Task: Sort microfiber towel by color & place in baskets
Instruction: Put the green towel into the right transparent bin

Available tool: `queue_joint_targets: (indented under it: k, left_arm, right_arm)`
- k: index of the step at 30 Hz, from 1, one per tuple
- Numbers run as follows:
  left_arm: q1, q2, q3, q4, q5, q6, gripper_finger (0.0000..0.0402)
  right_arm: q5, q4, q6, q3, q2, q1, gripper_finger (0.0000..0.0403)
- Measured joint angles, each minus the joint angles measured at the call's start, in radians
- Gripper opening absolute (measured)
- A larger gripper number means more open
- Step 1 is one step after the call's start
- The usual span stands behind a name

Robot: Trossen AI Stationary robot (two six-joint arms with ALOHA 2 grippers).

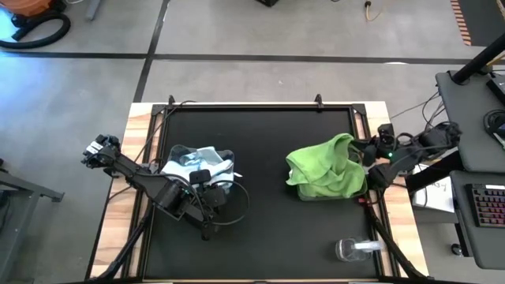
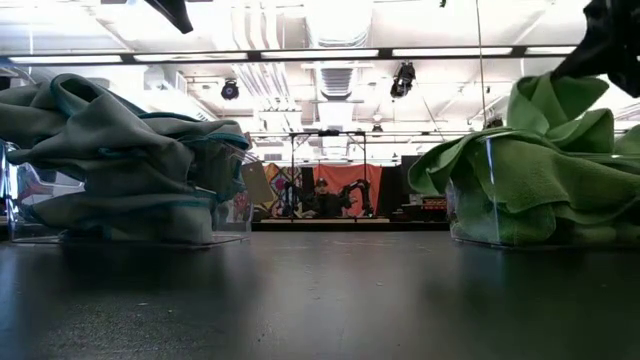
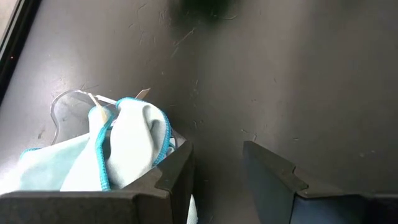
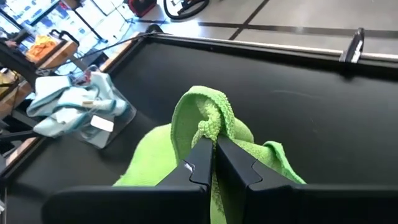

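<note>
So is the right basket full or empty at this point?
Full: green towels are heaped over the right basket's rim, and the right gripper is shut on a fold of the top one.

The left gripper [image 3: 217, 177] hangs over the black table mat [image 3: 280, 74] with its two dark fingers [image 3: 174, 174] spread apart and nothing between them; bare mat shows through the gap. Just beside one finger lies a heap of pale blue towels [image 3: 127, 146] with bright teal stitched edges, and a small white tag sticks up from them. The clear rim of a basket [image 3: 62, 109] curves out from behind the cloth.
</note>
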State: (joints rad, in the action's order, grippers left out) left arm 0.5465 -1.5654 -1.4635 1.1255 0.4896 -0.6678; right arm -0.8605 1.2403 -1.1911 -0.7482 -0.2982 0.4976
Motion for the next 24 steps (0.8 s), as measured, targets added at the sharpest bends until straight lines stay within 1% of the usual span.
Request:
queue_joint_targets:
  k: [5, 8, 12, 18, 24]
  left_arm:
    - [0.000, 0.000, 0.000, -0.001, 0.000, 0.000, 0.0123]
    - [0.000, 0.000, 0.000, -0.002, 0.000, 0.000, 0.0123]
    - [0.000, 0.000, 0.000, -0.003, 0.000, 0.000, 0.0123]
    - [0.000, 0.000, 0.000, -0.005, 0.000, 0.000, 0.0123]
    - [0.000, 0.000, 0.000, -0.008, 0.001, -0.005, 0.0123]
  right_arm:
    - [0.017, -0.001, -0.042, 0.062, 0.009, 0.000, 0.0009]
    - [0.038, -0.037, -0.045, 0.097, 0.004, 0.000, 0.0009]
    - [0.083, -0.169, -0.002, 0.153, 0.002, 0.000, 0.0009]
    - [0.224, -0.457, 0.120, 0.244, 0.001, 0.000, 0.0009]
    - [0.242, -0.476, 0.111, 0.276, 0.001, 0.000, 0.0009]
